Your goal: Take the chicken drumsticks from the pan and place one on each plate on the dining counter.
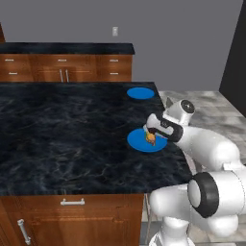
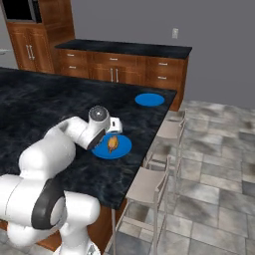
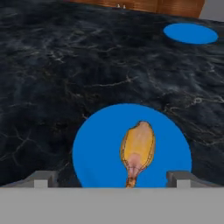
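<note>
1. In the left base view, the end effector (image 1: 152, 135) is hanging low over the near blue plate (image 1: 138, 142), which is lying near the right edge of the black marbled table (image 1: 67, 129). A golden-tan drumstick (image 1: 151, 139) is lying on that plate, right under the hand. From this side I cannot tell how far apart the fingers are standing. A second blue plate (image 1: 141, 93) is sitting well apart, toward the far right corner of the table, with nothing on it.

2. In the right base view, the end effector (image 2: 117, 131) is hovering just above the near blue plate (image 2: 122, 147), and the golden-tan drumstick (image 2: 113, 144) is resting on the plate's middle. The second blue plate (image 2: 149, 99) is lying farther along the same table (image 2: 45, 109) edge. Pale stools (image 2: 149, 187) are standing beside the table on the tiled floor (image 2: 214, 169).

3. In the hand view, the end effector (image 3: 113, 178) is standing wide, its two fingers (image 3: 41, 179) rising apart at either side of the golden-tan drumstick (image 3: 138, 151) and not touching it. The drumstick is lying on the near blue plate (image 3: 94, 148), bone end toward the camera. The end effector is holding nothing. The second blue plate (image 3: 190, 33) is showing at the upper right on the table (image 3: 65, 65).
</note>
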